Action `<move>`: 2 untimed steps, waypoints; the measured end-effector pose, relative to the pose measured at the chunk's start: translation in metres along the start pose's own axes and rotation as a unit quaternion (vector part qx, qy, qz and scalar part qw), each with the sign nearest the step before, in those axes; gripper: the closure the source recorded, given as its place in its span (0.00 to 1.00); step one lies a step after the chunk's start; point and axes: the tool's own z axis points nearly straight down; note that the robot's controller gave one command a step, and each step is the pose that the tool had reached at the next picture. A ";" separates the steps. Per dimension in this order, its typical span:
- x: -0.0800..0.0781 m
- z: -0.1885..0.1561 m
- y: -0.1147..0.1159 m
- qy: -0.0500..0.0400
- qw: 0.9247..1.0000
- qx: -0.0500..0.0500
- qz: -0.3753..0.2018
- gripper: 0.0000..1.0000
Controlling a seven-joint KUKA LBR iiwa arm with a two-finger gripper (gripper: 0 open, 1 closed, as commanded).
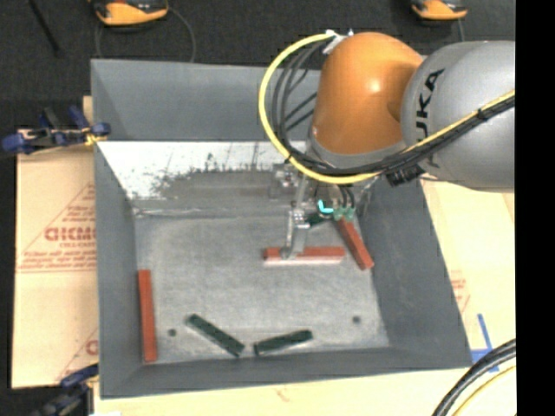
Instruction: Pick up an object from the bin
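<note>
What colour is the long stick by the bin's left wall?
The stick is reddish-brown, shown in the camera view.

A grey metal bin (pixel 217 271) is seen with five sticks laid on its floor. A long red stick (pixel 147 316) is found at the lower left, and two dark green sticks (pixel 216 335) (pixel 283 342) are set nearly end to end along the bottom. A flat red bar (pixel 323 253) is placed at the centre, with a slanted red bar (pixel 357 246) just beside its right end.

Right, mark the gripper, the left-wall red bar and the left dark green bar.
gripper (pixel 297 241), camera view, at its lower tip.
left-wall red bar (pixel 147 315), camera view, mid-length.
left dark green bar (pixel 215 335), camera view, mid-length.
</note>
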 end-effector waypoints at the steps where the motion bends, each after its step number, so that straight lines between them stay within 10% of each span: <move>1: 0.024 0.162 -0.053 -0.002 0.996 0.001 -0.090 0.00; 2: 0.022 0.157 -0.053 -0.004 0.996 0.000 -0.089 1.00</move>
